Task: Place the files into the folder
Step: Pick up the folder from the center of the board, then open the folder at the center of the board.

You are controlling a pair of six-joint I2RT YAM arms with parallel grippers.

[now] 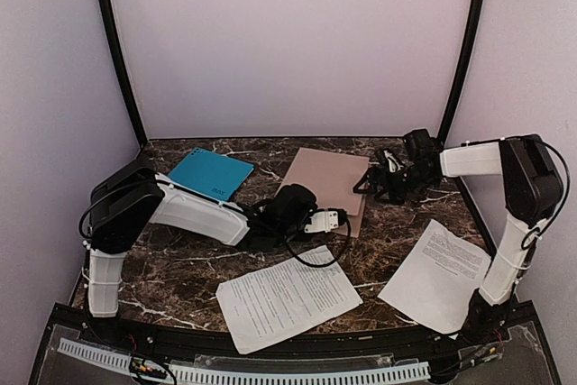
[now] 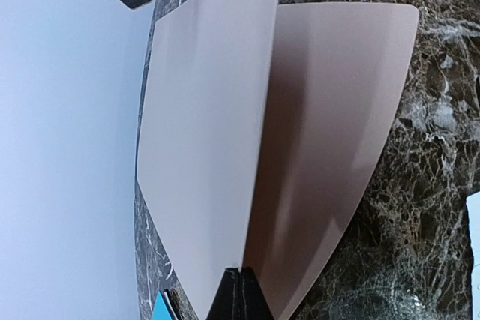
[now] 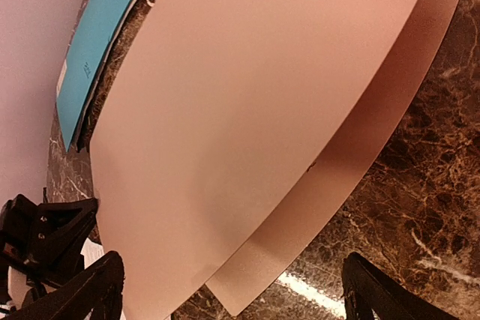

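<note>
Spreading across the workspace, a dark marble table point(image 1: 180, 268) is seen. The folder point(image 1: 329, 178) is laid at its rear centre, with the top cover lifted off the lower leaf. Two of the files are seen flat near the front edge, one point(image 1: 287, 297) in the middle and one point(image 1: 439, 272) at the right. A teal folder point(image 1: 210, 173) is placed rear left. The left gripper point(image 2: 240, 294) is clamped on the raised cover. The right gripper point(image 3: 232, 282) is held wide apart beside the folder's right edge.
</note>
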